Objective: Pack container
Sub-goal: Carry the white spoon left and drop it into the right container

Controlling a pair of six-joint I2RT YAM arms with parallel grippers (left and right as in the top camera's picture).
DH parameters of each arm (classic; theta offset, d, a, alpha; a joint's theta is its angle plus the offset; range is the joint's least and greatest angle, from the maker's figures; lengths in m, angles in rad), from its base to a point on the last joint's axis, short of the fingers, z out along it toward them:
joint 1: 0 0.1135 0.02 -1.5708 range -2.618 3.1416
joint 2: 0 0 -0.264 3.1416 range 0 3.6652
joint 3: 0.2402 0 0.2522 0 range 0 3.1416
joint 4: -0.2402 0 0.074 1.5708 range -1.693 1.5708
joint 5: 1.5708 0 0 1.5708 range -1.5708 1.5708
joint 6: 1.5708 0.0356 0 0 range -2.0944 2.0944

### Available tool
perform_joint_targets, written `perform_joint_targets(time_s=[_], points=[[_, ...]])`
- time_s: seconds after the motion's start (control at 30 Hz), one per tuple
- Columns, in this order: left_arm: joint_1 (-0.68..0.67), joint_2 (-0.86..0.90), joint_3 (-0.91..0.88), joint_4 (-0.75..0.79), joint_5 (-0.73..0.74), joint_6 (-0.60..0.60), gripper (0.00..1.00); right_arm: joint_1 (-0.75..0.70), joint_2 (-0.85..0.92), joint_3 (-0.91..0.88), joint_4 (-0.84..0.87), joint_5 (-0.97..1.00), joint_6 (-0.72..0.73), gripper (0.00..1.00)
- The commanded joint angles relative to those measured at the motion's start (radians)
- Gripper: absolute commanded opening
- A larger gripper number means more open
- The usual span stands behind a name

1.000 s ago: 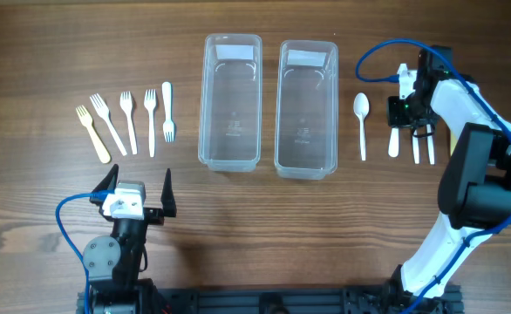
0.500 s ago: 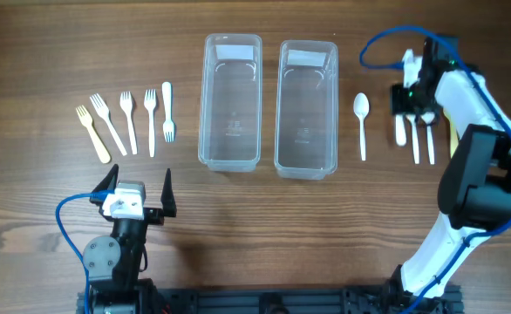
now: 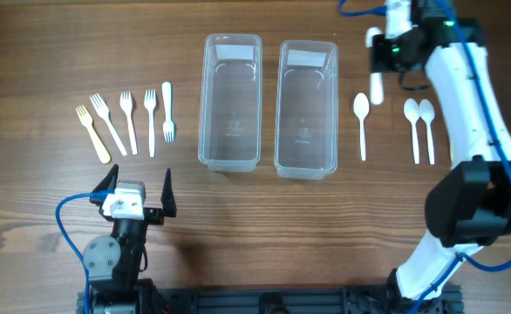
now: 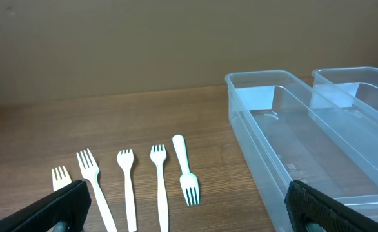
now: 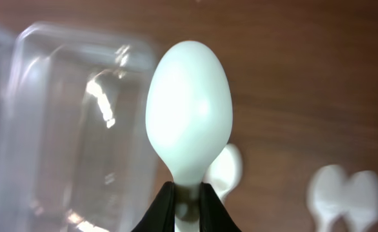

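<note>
On the table (image 3: 46, 52), the left container (image 3: 231, 102) and the right container (image 3: 307, 107) stood side by side at the middle, just apart. Five forks (image 3: 126, 101) lay in a row to their left, the one nearest the containers turned the opposite way. A single spoon (image 3: 361, 106) lay just right of the right container, and two spoons (image 3: 412, 110) lay together farther right. A fourth spoon (image 3: 377, 87) hung behind the single spoon, pinched in the right gripper (image 3: 379, 63). The left gripper (image 3: 138, 185), fingers spread, sat before the forks.
</note>
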Motion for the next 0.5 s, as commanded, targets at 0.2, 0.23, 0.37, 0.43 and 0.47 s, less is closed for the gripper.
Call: perform_joint_targets(time_s=[0.2,0.23,0.37,0.43,0.47], points=[[-0.006,-0.006,-0.008,0.004,-0.005,0.022,1.00,0.226,-0.014,-0.002,-0.029,-0.035,0.131,0.04],[-0.006,-0.006,-0.008,0.004,-0.005,0.022,1.00,0.242,-0.014,-0.013,-0.014,-0.035,0.130,0.04],[-0.006,-0.006,-0.008,0.004,-0.005,0.022,1.00,0.285,-0.008,-0.064,0.045,0.000,0.158,0.04],[-0.006,-0.006,-0.008,0.004,-0.005,0.022,1.00,0.296,-0.006,-0.106,0.086,0.000,0.164,0.04],[-0.006,-0.006,-0.008,0.004,-0.005,0.022,1.00,0.299,-0.006,-0.122,0.098,0.001,0.169,0.04]])
